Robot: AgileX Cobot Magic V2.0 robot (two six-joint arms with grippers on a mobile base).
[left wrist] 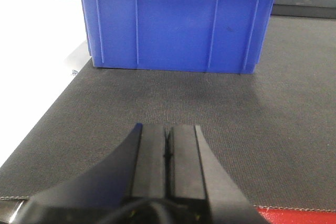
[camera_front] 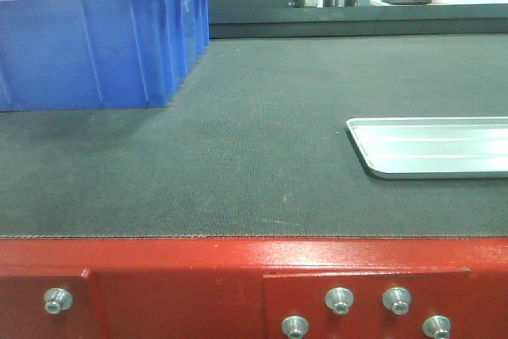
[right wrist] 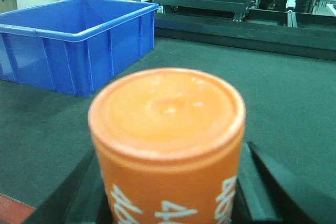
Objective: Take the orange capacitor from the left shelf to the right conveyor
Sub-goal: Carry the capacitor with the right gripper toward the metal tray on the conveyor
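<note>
**Orange capacitor (right wrist: pixel 167 145) pinched in your right gripper (right wrist: pixel 170 190) over the conveyor belt**

Up close on the right wrist view, the capacitor fills the shot. Its flat top is turned toward the lens and white print wraps its side, with only part of the digits readable. Your right gripper's dark fingers (right wrist: pixel 268 182) sit tight against it on both sides, so that's a firm pinch. You can't tell from here whether its base touches the belt. Beyond it the dark textured belt of the right conveyor (camera_front: pixel 254 132) runs away from you. A sliver of the red front frame (camera_front: pixel 198 275) shows at the lower left corner of that view. A blue bin (camera_front: pixel 95 45) stands on the belt off to the left.

Now your left gripper (left wrist: pixel 168 156): its fingers (left wrist: pixel 152 156) are pressed together with just a thin seam between them and nothing held. It hangs low over the belt near the front edge, with red frame peeking in below at the right. The blue bin stands straight ahead on the belt, and a white surface runs along the belt's left edge.

On the front view, the red frame spans the bottom, studded with silver bolts (camera_front: pixel 340 300). The bin is at the belt's far left corner. A silver tray (camera_front: pixel 436 148) lies flat at the right edge, well apart from the bin.
</note>
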